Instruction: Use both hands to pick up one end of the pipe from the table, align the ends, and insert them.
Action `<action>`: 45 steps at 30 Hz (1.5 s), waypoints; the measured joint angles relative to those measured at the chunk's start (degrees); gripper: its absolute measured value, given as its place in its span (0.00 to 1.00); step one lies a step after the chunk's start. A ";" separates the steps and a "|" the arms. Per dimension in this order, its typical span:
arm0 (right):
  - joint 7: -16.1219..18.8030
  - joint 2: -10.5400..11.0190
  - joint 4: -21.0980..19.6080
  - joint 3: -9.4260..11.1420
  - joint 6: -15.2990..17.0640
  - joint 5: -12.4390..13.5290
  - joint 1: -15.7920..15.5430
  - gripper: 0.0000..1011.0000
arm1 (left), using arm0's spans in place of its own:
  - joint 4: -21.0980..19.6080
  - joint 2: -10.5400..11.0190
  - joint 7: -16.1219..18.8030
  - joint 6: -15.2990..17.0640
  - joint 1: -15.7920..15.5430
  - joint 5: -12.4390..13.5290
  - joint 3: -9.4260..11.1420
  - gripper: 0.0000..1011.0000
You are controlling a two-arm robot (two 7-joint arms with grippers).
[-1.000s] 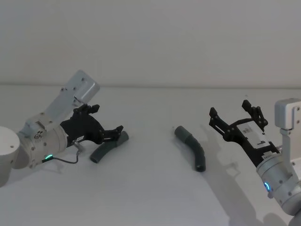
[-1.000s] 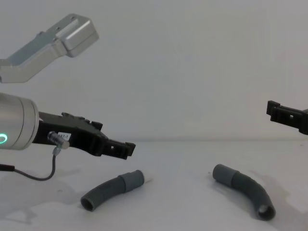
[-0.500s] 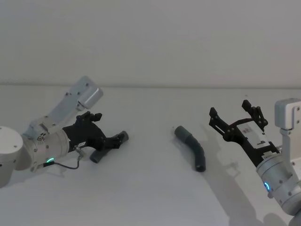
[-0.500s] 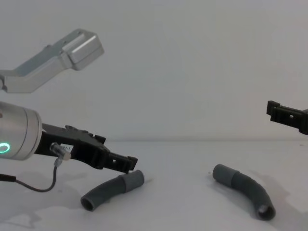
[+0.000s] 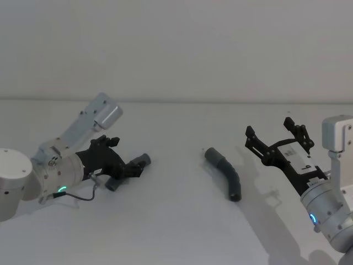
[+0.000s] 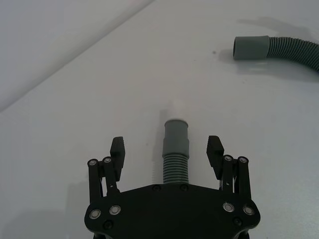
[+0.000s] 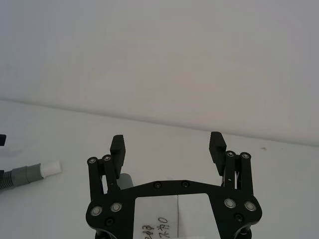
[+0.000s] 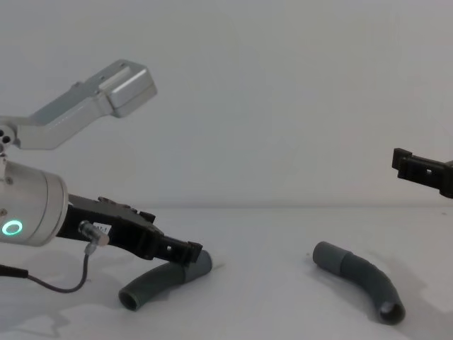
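— What had changed?
— The left gripper (image 5: 128,168) had come down onto the white-tipped pipe piece (image 5: 143,160), which lay on the table (image 5: 176,226) at lower left of the head frame. Its fingers were open, straddling the hose behind the cuff, and a grasp was judged imminent. The right gripper (image 5: 271,132) had not moved. Its fingers were spread, right of the second piece (image 5: 227,175).
— Did the views differ?
— The left wrist view confirmed the straddle. The right wrist view showed the white tip (image 7: 50,169), which was indistinct from the head.

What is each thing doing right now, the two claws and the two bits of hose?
Left gripper: open, low over the table, straddling the left pipe piece.
Right gripper: open, raised, holding nothing.
Left pipe piece: lying on the table, not clamped.
Right pipe piece: lying on the table, untouched.
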 joint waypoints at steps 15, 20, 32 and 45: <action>0.00 0.00 0.00 0.00 0.00 0.00 0.00 0.99 | 2.67 -1.60 -0.14 0.22 -0.38 0.55 -0.16 0.99; 0.00 0.00 0.00 0.00 0.00 0.00 0.00 0.99 | 3.53 -1.99 -0.27 0.15 -0.61 0.83 -0.16 0.99; 0.00 0.00 0.00 0.00 0.00 0.00 0.00 0.99 | 5.42 -2.97 -0.82 -0.07 -1.31 1.50 -0.10 0.99; 0.00 0.00 0.00 0.00 0.00 0.00 0.00 0.99 | 7.12 -3.88 -1.85 -0.32 -2.13 2.23 0.34 0.99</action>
